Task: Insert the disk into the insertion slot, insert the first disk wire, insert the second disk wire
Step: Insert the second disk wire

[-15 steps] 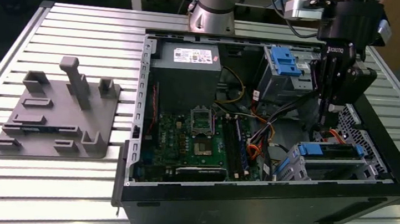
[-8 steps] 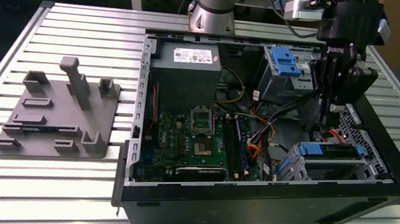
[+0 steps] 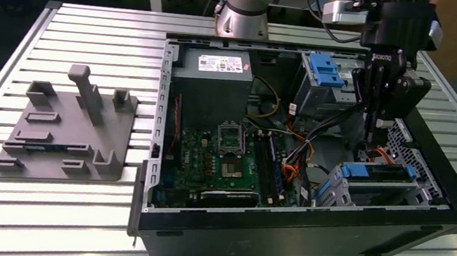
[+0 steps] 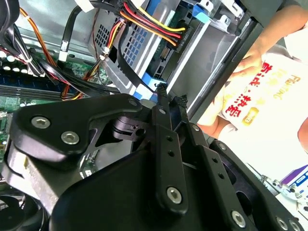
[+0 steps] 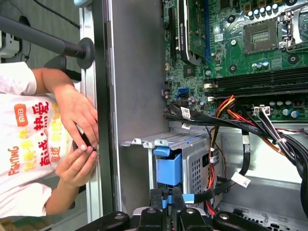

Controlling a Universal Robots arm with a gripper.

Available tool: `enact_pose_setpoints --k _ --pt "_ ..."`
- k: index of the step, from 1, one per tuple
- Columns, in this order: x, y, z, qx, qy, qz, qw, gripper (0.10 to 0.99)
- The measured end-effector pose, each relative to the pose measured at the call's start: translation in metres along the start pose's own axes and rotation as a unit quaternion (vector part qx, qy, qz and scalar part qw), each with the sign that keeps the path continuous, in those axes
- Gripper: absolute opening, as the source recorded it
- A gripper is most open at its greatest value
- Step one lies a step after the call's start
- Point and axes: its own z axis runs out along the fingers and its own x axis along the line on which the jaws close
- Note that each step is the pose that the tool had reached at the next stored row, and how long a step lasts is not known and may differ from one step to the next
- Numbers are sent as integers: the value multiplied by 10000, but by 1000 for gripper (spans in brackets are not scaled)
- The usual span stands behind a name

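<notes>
The disk (image 3: 381, 174) lies in the insertion slot (image 3: 348, 193), a grey perforated cage at the near corner of the open computer case on the exterior view's right. A blue rail piece shows at the slot's (image 5: 192, 168) end. A red, yellow and black wire bundle (image 4: 154, 25) runs to a plug at the disk's end inside the slot (image 4: 197, 53). My gripper (image 3: 369, 139) hangs just beside the cage. Its fingers (image 4: 166, 113) are part open around a black wire with a blue plug (image 4: 146, 92), and that wire (image 5: 190, 197) leads straight into my gripper (image 5: 168, 196).
A taller grey bay with a blue latch (image 3: 323, 71) stands behind my gripper. The motherboard (image 3: 225, 159) and loose cables (image 5: 269, 130) lie deeper in the case. A person's hands (image 5: 79, 139) rest at the case's outer wall. A grey fixture plate (image 3: 67, 130) sits on the slatted table.
</notes>
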Motion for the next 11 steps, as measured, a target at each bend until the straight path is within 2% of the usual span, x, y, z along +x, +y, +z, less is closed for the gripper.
enact_pose_setpoints --k 4,5,6,11 --pt "-2 2 1 7 0 -10 10000 224" --pt "-2 2 1 7 0 -11 10000 208" --pt "-2 2 2 8 1 -11 10000 145" --pt "-3 2 3 8 0 -11 10000 141"
